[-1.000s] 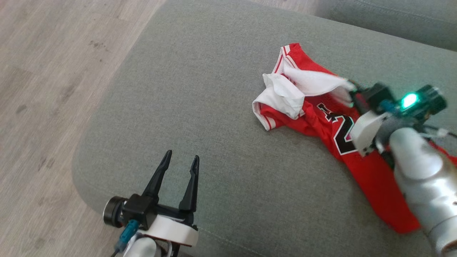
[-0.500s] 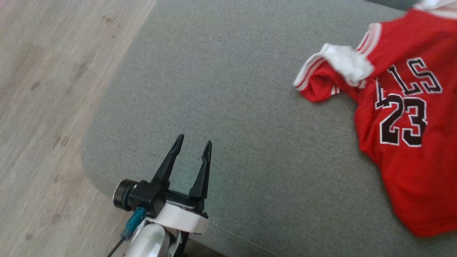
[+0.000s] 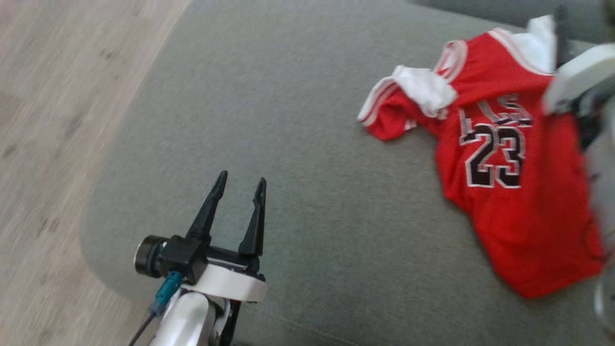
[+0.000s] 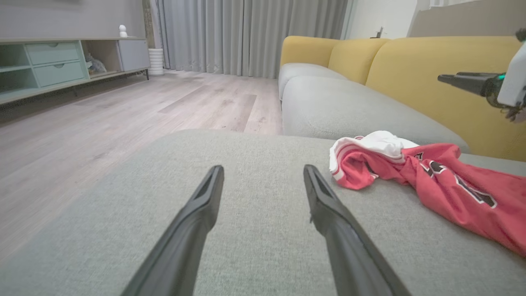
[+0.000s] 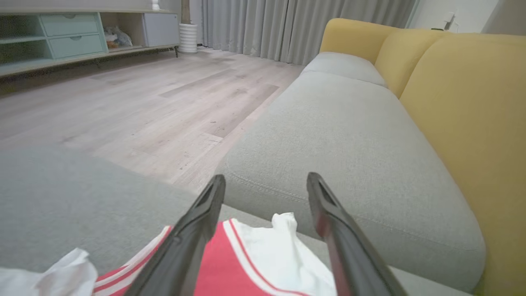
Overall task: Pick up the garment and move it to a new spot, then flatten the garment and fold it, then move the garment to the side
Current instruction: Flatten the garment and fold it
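The red shirt (image 3: 504,192) lies far right on the gray sofa (image 3: 288,120); the left claw (image 3: 241,179) and right claw (image 5: 266,181) are wide open, holding nothing.

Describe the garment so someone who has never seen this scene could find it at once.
Find the wide grey cushion next to the yellow-backed sofa. Toward its right side in the head view lies the garment, a rumpled red jersey. It is the one red thing there, with white-striped trim, white lining turned out and a black 23.

One red jersey (image 3: 519,211), two tools, left tool (image 3: 241,178) and right tool (image 5: 265,178), one white pot (image 4: 156,61).
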### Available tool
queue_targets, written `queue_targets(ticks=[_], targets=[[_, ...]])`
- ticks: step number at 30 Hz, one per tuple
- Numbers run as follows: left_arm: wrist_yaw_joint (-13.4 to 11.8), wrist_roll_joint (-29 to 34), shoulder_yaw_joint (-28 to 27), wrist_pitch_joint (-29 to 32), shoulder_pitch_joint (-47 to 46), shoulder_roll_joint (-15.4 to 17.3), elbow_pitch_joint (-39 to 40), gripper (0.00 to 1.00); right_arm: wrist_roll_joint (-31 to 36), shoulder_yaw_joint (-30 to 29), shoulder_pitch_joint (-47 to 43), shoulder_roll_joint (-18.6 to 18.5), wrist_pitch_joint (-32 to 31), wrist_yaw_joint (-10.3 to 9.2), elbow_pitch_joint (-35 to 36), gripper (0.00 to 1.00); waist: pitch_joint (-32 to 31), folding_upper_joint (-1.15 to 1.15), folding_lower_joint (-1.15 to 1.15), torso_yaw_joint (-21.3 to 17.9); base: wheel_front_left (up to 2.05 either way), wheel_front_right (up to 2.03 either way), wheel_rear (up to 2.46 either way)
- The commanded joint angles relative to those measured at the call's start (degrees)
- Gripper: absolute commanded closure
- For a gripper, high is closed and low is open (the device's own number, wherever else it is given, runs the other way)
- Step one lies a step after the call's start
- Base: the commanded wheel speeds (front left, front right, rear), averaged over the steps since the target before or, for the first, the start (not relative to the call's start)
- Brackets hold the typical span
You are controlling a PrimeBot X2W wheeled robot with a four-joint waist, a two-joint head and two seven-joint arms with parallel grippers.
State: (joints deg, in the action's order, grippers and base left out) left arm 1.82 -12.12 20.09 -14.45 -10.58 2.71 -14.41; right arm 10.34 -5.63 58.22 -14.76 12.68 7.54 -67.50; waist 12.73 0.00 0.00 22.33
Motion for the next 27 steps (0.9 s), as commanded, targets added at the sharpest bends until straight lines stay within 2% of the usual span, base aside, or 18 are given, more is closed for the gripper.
queue_targets(ticks=[1, 5, 9, 16, 20, 27], targets=[[0.25, 0.63, -2.44, -0.55, -1.13, 0.17, 1.60, 0.00, -0.79, 1.54, -0.03, 1.63, 1.17, -0.05, 1.95, 0.00, -3.27, 0.00, 0.00, -3.43, 0.00, 0.00, 0.00], [0.77, 1.81, -3.84, -0.55, -0.10, 0.32, 1.67, 0.00, -5.14, 4.92, -4.73, 6.42, 2.23, -0.05, 5.82, 0.00, -6.43, 0.00, 0.00, -7.16, 0.00, 0.00, 0.00], [1.15, 2.16, -5.25, -0.55, 1.65, 0.38, 2.30, 0.00, -10.51, 10.72, -12.70, 9.12, 2.29, -0.05, 16.21, 0.00, -8.62, 0.00, 0.00, -11.04, 0.00, 0.00, 0.00], [1.68, 2.58, -6.88, -0.55, 4.07, 0.47, 2.21, 0.00, -19.54, 15.50, -29.17, 10.90, 2.30, -0.05, 32.80, 0.00, -10.97, 0.00, 0.00, -16.60, 0.00, 0.00, 0.00], [2.05, 3.01, -7.52, -0.55, 4.57, 0.51, 1.73, 0.00, -22.69, 15.35, -37.20, 11.48, 2.31, -0.05, 40.01, 0.00, -11.57, 0.00, 0.00, -18.49, 0.00, 0.00, 0.00], [2.58, 3.83, -7.73, -0.55, 4.25, 0.50, 1.55, 0.00, -25.45, 16.12, -46.51, 11.84, 2.13, -0.05, 45.62, 0.00, -11.00, 0.00, 0.00, -19.25, 0.00, 0.00, 0.00]])
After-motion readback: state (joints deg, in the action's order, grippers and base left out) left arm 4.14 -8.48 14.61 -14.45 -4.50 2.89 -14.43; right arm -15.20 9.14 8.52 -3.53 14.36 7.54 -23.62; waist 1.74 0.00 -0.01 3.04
